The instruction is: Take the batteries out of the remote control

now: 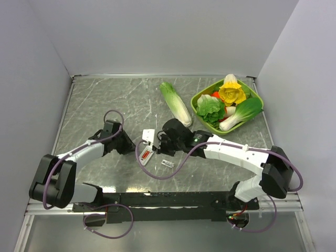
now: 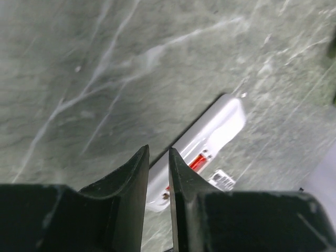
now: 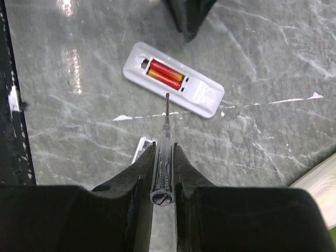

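Two red cylindrical batteries [image 3: 164, 73] sit in your slim white remote control [image 3: 202, 94]'s open recess; right gripper [image 3: 164, 152] clamps a thin metal tool [image 3: 166, 118] just beside it, left gripper [image 2: 157, 157] slightly apart, empty

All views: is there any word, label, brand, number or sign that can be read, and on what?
None can be read.
batteries in the remote control: red-orange wrap, any print too blurred to read.
small whitish piece near the remote: dark marks, too small to read.
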Motion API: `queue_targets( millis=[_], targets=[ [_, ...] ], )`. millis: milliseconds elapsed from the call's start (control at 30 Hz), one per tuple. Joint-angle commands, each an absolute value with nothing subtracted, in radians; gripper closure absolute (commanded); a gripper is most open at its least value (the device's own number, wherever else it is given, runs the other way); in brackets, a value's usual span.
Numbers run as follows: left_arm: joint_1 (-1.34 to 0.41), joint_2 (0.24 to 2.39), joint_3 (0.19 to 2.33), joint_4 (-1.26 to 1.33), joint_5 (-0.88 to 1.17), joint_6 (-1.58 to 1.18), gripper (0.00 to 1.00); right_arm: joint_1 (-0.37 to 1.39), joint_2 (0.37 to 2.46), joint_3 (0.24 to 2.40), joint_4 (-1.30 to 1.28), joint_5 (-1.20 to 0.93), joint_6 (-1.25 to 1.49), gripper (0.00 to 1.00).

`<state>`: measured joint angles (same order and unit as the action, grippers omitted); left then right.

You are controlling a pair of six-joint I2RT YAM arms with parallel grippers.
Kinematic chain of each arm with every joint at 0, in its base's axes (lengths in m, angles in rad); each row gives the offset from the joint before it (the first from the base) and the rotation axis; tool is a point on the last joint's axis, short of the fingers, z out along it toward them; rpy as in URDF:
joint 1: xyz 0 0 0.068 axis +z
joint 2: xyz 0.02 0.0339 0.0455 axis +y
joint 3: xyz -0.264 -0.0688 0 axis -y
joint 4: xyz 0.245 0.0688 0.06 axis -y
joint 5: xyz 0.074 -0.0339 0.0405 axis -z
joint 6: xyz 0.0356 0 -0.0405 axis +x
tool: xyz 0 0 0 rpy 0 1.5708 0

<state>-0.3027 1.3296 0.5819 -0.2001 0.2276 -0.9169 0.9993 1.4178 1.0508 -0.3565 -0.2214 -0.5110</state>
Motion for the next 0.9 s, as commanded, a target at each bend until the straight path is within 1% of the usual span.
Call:
queue_targets(
  millis=[0,333,500,600,733,867],
  targets=[
    [-0.307,1.296,0.526,-0.192,0.237,-0.897,0.74,1.011,1.448,1.134,-0.402,-0.204,-0.443,1.00],
    [-0.354,1.324,0.448,-0.058,0.379,-0.951,0.75,1.015,1.500,1.180,-0.414,-0.189,-0.397,1.00],
    [-0.357,1.295,0.442,-0.072,0.368,-0.957,0.74,1.023,1.522,1.189,-0.428,-0.183,-0.405,1.00],
    [-0.350,1.296,0.466,-0.100,0.328,-0.954,0.72,1.028,1.537,1.203,-0.442,-0.184,-0.416,1.00],
    [-0.295,1.325,0.495,-0.091,0.386,-0.942,0.67,1.043,1.555,1.224,-0.457,-0.164,-0.437,1.00],
    [-0.236,1.319,0.511,-0.069,0.400,-0.927,0.62,1.054,1.595,1.285,-0.503,-0.131,-0.433,1.00]
  ],
)
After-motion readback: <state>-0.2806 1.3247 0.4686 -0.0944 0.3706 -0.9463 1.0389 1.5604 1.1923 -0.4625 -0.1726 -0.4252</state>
